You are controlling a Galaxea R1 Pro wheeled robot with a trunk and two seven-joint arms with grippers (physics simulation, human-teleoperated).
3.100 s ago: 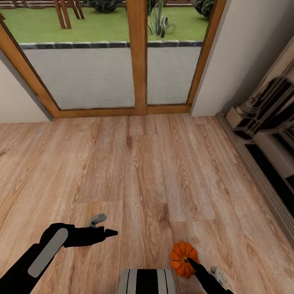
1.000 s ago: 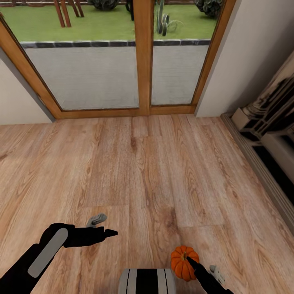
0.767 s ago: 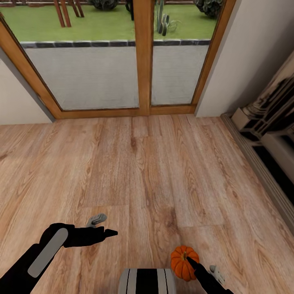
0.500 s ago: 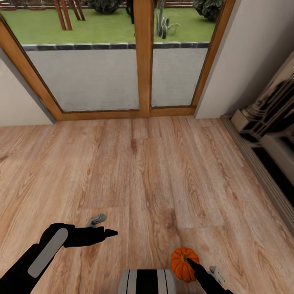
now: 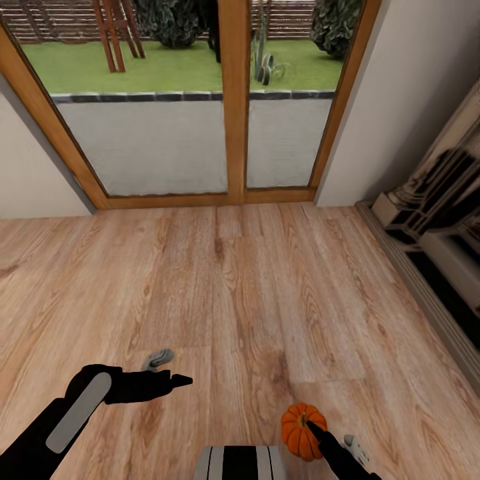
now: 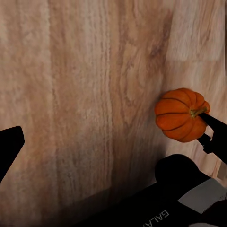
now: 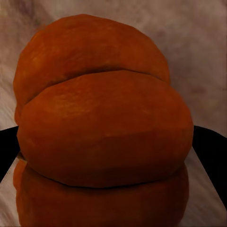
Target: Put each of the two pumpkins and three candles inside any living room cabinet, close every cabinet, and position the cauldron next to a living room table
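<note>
The right claw (image 5: 319, 432) is clenched on a pumpkin (image 5: 301, 430), low at the right of the head view, just above the wood floor (image 5: 253, 293). One dark finger (image 5: 313, 428) lies across the pumpkin's top beside its stem, and a grey part of the wrist shows to the right of it. In the right wrist view the pumpkin (image 7: 101, 132) sits close between two dark fingers (image 7: 210, 151), its orange ribs pressed against both. The left wrist view shows the same pumpkin (image 6: 179, 115) from the side, its stem tilted toward the right claw (image 6: 206, 128), with the floor (image 6: 85, 94) behind it. The left claw (image 5: 167, 370) is released and holds nothing, hanging over the floor at the lower left, well apart from the pumpkin, its fingers black. Ahead stands a glass door with a wooden frame (image 5: 233, 100), a lawn (image 5: 167, 63) beyond it. A pale and dark fireplace surround (image 5: 433, 200) runs along the right wall.
</note>
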